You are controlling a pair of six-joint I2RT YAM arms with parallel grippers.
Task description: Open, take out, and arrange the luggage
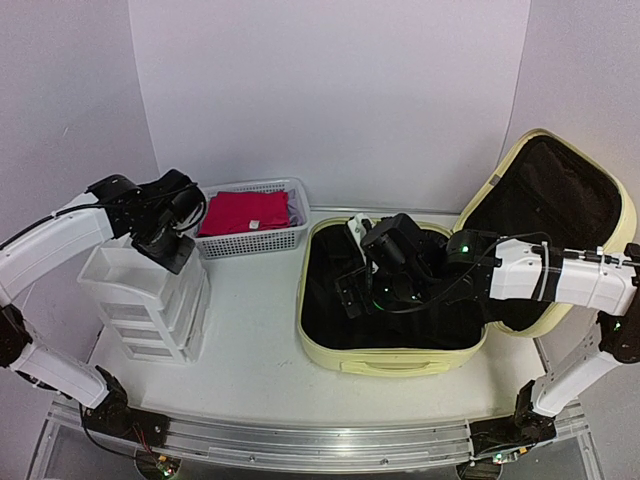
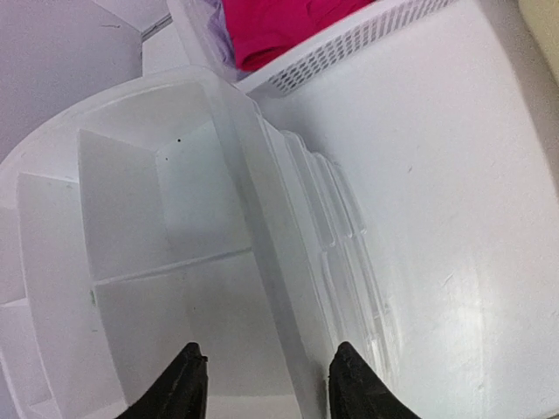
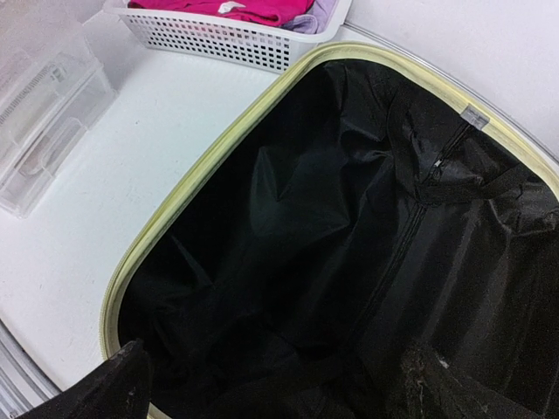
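One camera looks down from high behind the near edge of the white table (image 1: 250,345), taking in the whole pale yellow hard-shell suitcase (image 1: 392,358), the white mesh plastic basket (image 1: 250,241) and the translucent white plastic drawer organizer (image 1: 150,310). The left wrist camera hangs close over that organizer (image 2: 175,218), facing down into it, the basket (image 2: 349,48) at its top edge; the right wrist one peers closely into the suitcase (image 3: 332,244) and also catches the basket (image 3: 227,39) and organizer (image 3: 44,96) top left.

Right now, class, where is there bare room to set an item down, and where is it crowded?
Bare tabletop between the drawer organizer and the luggage, nearer than the mesh basket. Crowded: the luggage, with the right gripper inside.
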